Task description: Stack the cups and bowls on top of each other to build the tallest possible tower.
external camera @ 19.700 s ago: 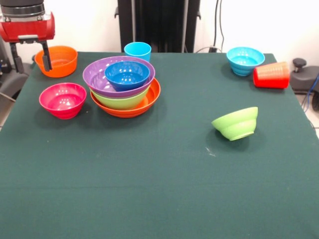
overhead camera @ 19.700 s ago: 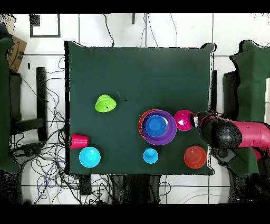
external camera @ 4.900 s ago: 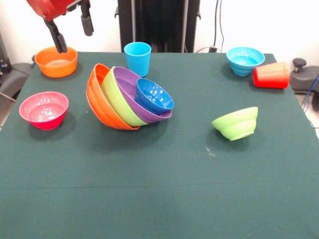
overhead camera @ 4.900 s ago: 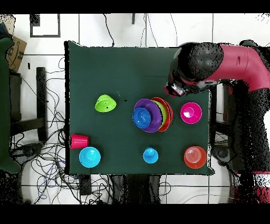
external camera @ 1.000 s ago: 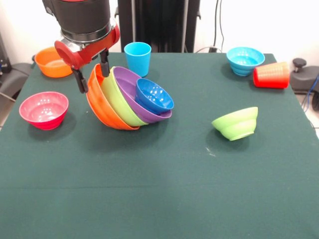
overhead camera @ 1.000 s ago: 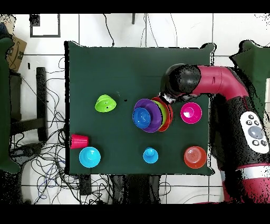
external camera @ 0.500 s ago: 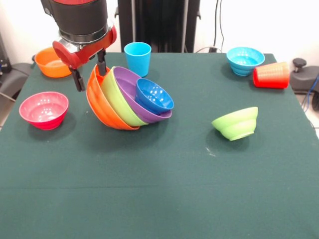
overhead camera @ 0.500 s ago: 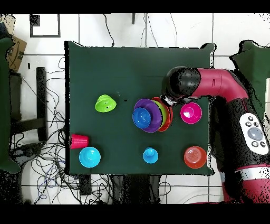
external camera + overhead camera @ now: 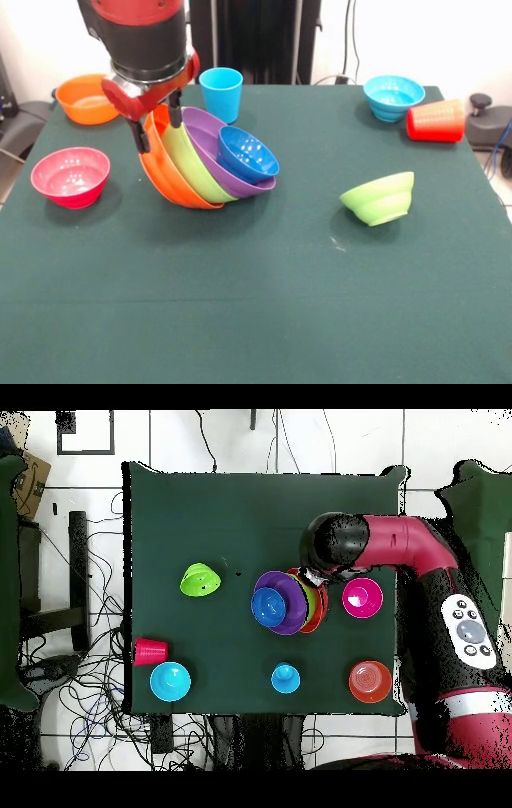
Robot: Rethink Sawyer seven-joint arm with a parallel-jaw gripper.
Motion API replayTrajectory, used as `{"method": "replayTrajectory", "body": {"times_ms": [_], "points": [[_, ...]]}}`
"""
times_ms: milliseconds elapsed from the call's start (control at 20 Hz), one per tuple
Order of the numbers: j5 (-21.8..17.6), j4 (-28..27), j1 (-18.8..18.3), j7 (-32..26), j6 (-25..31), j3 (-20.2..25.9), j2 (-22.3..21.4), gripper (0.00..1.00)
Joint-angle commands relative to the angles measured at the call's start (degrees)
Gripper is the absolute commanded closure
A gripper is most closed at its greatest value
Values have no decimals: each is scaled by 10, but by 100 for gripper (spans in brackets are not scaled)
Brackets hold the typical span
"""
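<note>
The tower (image 9: 204,160) lies tipped on the worktop (image 9: 256,304), mid-left. The gripper (image 9: 158,128) has its jaws spread astride the big orange bowl's (image 9: 160,172) raised rim, seemingly not yet clamped. Next: pinch the rim and right the pile.

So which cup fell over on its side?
The red cup, lying on its side at the table's edge beside the light blue bowl. The light blue cup stands upright.
</note>
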Motion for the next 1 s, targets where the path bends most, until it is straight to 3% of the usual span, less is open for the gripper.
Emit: {"method": "replayTrajectory", "body": {"times_ms": [50,1000], "points": [[-36,-17,33,37,-21,-29,54,0],[-31,-8,30,11,-3,-45,30,0]]}}
